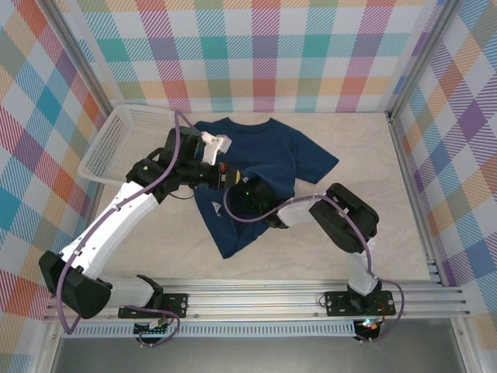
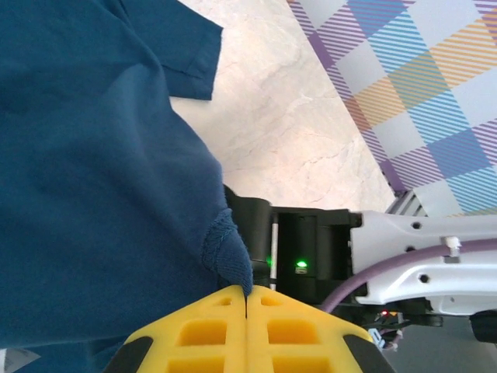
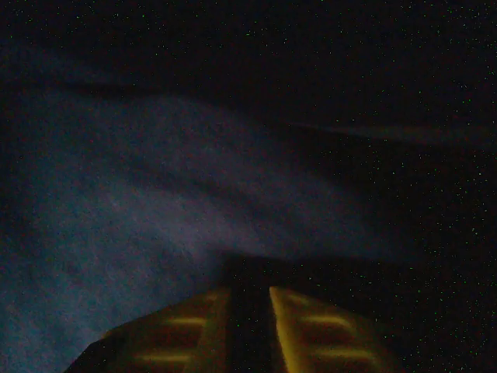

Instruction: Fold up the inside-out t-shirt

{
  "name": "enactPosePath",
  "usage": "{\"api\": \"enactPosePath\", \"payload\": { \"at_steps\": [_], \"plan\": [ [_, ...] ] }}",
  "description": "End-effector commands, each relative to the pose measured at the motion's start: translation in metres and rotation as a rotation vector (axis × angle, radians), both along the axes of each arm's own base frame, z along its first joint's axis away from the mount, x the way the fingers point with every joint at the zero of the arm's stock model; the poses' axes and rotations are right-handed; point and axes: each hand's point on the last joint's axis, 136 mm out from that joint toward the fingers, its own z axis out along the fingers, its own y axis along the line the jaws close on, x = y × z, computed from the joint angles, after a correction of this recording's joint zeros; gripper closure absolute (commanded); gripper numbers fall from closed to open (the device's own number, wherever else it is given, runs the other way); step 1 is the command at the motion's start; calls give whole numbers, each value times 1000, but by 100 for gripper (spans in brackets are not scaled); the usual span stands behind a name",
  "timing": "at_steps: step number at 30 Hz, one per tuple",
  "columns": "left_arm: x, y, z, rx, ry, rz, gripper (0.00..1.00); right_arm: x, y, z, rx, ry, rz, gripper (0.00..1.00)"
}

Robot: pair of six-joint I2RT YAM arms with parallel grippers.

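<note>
The inside-out t-shirt (image 1: 264, 151) lies dark navy on the pale table, collar toward the back and lower part bunched between the two arms. My left gripper (image 2: 247, 294) is shut, its yellow fingers pinching a small peak of the shirt's fabric (image 2: 93, 155). In the top view that gripper (image 1: 235, 179) hovers over the shirt's middle. My right arm (image 1: 342, 217) reaches in from the right, its wrist tucked under the cloth. In the dark right wrist view my right gripper (image 3: 248, 299) has a narrow gap between its fingers, with dim navy cloth (image 3: 116, 217) draped around it.
A white basket (image 1: 116, 144) stands at the back left, touching the shirt's left sleeve area. Checked walls close the table on three sides, and a metal rail (image 1: 256, 299) runs along the near edge. The right arm's black wrist (image 2: 311, 249) sits just beyond my left fingers.
</note>
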Motion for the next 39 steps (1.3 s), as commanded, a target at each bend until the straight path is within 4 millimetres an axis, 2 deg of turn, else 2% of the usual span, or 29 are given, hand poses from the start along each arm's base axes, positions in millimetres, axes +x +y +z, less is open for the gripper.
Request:
{"api": "enactPosePath", "payload": {
  "at_steps": [1, 6, 10, 12, 16, 20, 22, 27, 33, 39],
  "plan": [
    [-5, -11, 44, -130, -65, -48, 100, 6, 21, 2, 20, 18, 48, 79],
    [-12, -22, 57, -149, -83, -88, 100, 21, 34, 13, 28, -2, 37, 71],
    [-14, -24, 62, -144, -91, -89, 100, 32, 31, 18, 47, -10, -17, 67],
    [-11, -18, 60, -115, -102, -55, 100, 30, 33, 24, 101, -17, 1, 66],
    [2, -1, 43, 1, -110, 44, 100, 22, 43, 52, 223, -125, 99, 65],
    [-2, -2, 41, 1, -96, 24, 100, 36, 37, 61, 248, -123, 52, 64],
    [-5, -4, 47, -23, -103, 12, 100, 45, 28, 55, 219, -93, -28, 63],
    [-15, -8, 68, -91, -136, -30, 100, 65, 11, 42, 285, 7, -191, 60],
    [-24, -16, 92, -182, -157, -81, 100, 76, 12, 36, 305, 62, -266, 56],
    [-28, -21, 120, -254, -194, -109, 100, 78, 4, 31, 207, 91, -298, 54]
  ]
}}
